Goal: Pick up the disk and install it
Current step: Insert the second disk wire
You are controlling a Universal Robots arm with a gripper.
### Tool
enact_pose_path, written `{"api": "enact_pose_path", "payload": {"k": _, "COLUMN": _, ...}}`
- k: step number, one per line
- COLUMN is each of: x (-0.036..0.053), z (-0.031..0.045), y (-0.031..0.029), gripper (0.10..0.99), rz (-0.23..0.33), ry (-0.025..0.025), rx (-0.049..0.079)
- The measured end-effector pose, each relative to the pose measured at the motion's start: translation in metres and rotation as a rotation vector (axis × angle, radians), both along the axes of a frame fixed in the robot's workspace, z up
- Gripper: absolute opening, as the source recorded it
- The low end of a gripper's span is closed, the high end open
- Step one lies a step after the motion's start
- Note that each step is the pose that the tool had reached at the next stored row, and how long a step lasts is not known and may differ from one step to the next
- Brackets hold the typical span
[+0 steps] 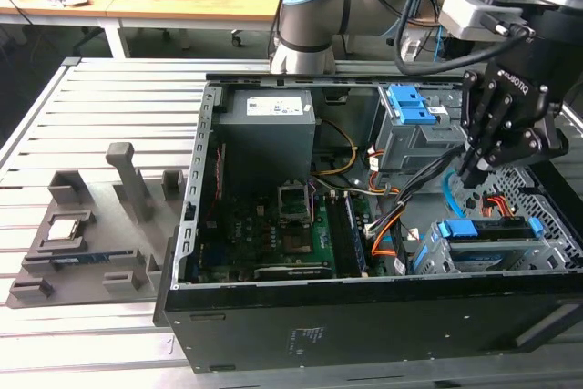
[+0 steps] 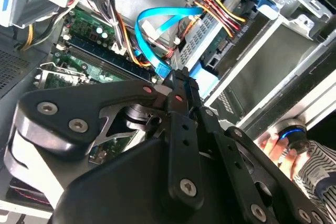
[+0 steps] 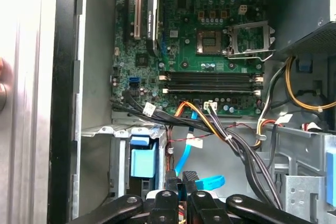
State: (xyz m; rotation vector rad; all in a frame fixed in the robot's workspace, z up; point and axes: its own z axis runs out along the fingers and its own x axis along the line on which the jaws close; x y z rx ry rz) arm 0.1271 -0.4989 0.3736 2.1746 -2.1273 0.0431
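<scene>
Jaws [image 1: 475, 173] closed — on blue cable; above disk [image 1: 487, 230]

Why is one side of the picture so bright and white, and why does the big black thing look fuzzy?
In the first wrist view, the metal table beside the case is washed out by glare. In the second wrist view, the black hand sits very close to the camera, so it looks soft and huge, while the blue cable behind it is clearer. The exterior view is evenly lit.
</scene>
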Motion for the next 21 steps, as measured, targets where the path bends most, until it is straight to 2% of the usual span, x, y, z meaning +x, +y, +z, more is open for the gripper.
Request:
{"api": "enact_pose_path", "payload": {"k": 3, "x": 0.0034, "z": -0.0047, "y": -0.0137, "gripper": 0.161, "rz": 0.000, "ry": 0.0001, "rx": 0.000}}
{"api": "enact_pose_path", "payload": {"k": 5, "x": 0.0080, "z": -0.0080, "y": -0.0162, "gripper": 0.161, "rz": 0.000, "ry": 0.0001, "rx": 0.000}}
{"api": "enact_pose_path", "payload": {"k": 7, "x": 0.0193, "z": -0.0137, "y": -0.0170, "gripper": 0.161, "rz": 0.000, "ry": 0.0000, "rx": -0.001}}
{"api": "enact_pose_path", "payload": {"k": 9, "x": 0.0202, "z": -0.0172, "y": -0.0193, "gripper": 0.161, "rz": 0.000, "ry": 0.0000, "rx": -0.002}}
{"api": "enact_pose_path", "payload": {"k": 10, "x": 0.0205, "z": -0.0208, "y": -0.0226, "gripper": 0.161, "rz": 0.000, "ry": 0.0000, "rx": -0.002}}
{"api": "enact_pose_path", "payload": {"k": 14, "x": 0.0309, "z": -0.0264, "y": -0.0230, "gripper": 0.161, "rz": 0.000, "ry": 0.0002, "rx": -0.003}}
{"api": "enact_pose_path", "payload": {"k": 21, "x": 0.0319, "z": -0.0319, "y": -0.0236, "gripper": 0.161, "rz": 0.000, "ry": 0.0001, "rx": -0.003}}
